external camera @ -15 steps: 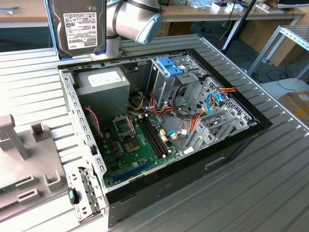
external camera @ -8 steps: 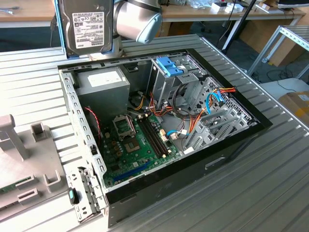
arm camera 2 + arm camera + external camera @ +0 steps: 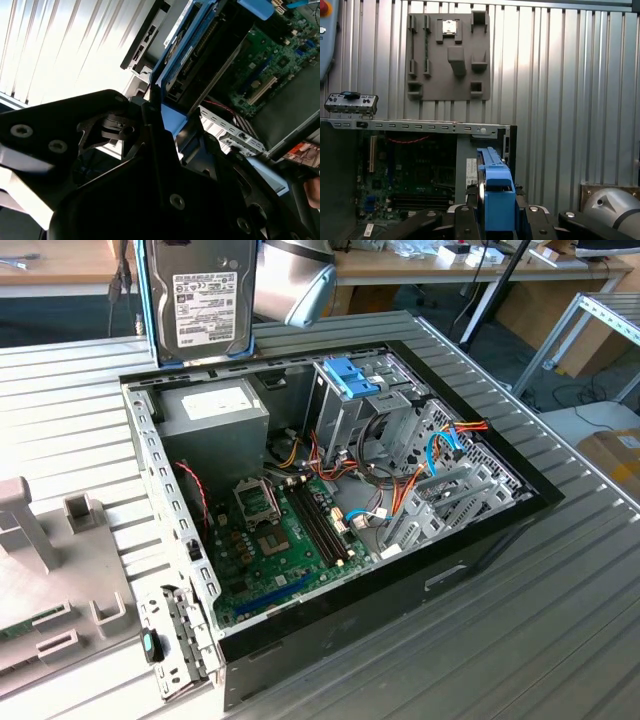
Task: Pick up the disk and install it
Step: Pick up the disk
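Disk (image 3: 203, 300): dull grey metal with a white paper label, framed in smooth bright-blue plastic. Table (image 3: 560, 640): ribbed pale metal sheet with a soft sheen. Computer case (image 3: 165, 490): bare perforated metal inside, glossy black outer rim. Circuit board (image 3: 270, 550): glossy green laminate. Fixture plate (image 3: 440, 85): matt grey plastic. Gripper (image 3: 497, 225): matt black, bright screw heads.

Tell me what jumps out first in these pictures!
The disk, grey with a bright blue frame, hangs upright in the gripper above one rim of the open computer case in the exterior view. Inside the case lies a green motherboard, with colourful wires beside it.
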